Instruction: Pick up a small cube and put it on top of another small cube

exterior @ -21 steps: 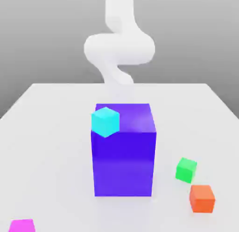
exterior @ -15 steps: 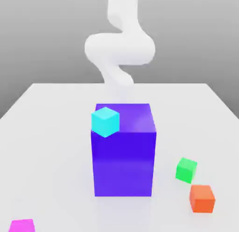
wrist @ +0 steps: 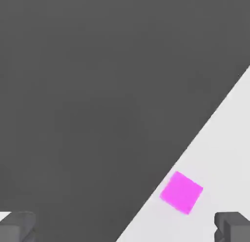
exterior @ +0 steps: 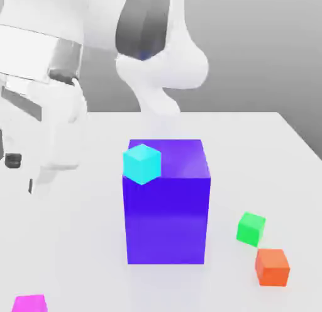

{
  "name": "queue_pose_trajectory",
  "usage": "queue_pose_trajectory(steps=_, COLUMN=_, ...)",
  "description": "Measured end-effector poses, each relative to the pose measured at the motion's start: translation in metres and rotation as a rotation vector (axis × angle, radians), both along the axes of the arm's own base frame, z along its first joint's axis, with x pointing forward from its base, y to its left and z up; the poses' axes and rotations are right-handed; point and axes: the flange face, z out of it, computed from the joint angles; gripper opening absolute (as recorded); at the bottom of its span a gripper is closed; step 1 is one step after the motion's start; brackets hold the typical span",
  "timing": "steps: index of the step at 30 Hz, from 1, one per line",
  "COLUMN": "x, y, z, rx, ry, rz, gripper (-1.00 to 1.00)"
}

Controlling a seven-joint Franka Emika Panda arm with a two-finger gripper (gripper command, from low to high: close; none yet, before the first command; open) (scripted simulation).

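The small magenta-pink cube [exterior: 30,303] lies on the white table at the front of the exterior view's left, and the hand view shows the same cube [wrist: 181,191] close to the table's edge. The small bright green cube [exterior: 251,228] rests on the table at the exterior view's right, beside the big block. My gripper [wrist: 124,229] is open, its two dark fingertips [wrist: 17,226] standing wide apart with nothing between them. It hangs above the magenta cube, well clear of it. The white arm [exterior: 50,116] looms over the exterior view's left side.
A tall blue-purple block [exterior: 167,204] stands mid-table with a cyan cube [exterior: 142,163] on its top corner. An orange cube [exterior: 272,267] lies in front of the green one. The table's edge [wrist: 161,187] runs just beside the magenta cube, with dark floor beyond.
The arm has swung from the back centre forward into the exterior view's left side. None of the cubes has moved.
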Motion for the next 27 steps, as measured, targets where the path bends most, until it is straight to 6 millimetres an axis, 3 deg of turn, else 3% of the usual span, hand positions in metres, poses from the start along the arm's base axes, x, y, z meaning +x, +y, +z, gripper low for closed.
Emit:
queue_pose_trajectory(steps=5, x=0.001, y=-0.029, z=-0.083, rx=0.093, ry=0.063, rz=-0.189, gripper=0.00)
queue_pose_trajectory(steps=10, x=-0.011, y=-0.056, z=-0.162, rx=0.198, ry=0.118, rz=-0.395, gripper=0.00)
queue_pose_trajectory(steps=15, x=-0.015, y=-0.063, z=-0.241, rx=0.233, ry=0.134, rz=-0.461, gripper=0.00)
queue_pose_trajectory(steps=16, x=-0.016, y=-0.063, z=-0.249, rx=0.234, ry=0.134, rz=-0.462, gripper=-1.00)
queue_pose_trajectory(steps=22, x=-0.016, y=-0.063, z=-0.253, rx=0.234, ry=0.132, rz=-0.462, gripper=-1.00)
queue_pose_trajectory(steps=27, x=-0.015, y=-0.063, z=-0.196, rx=0.234, ry=0.136, rz=-0.458, gripper=-1.00)
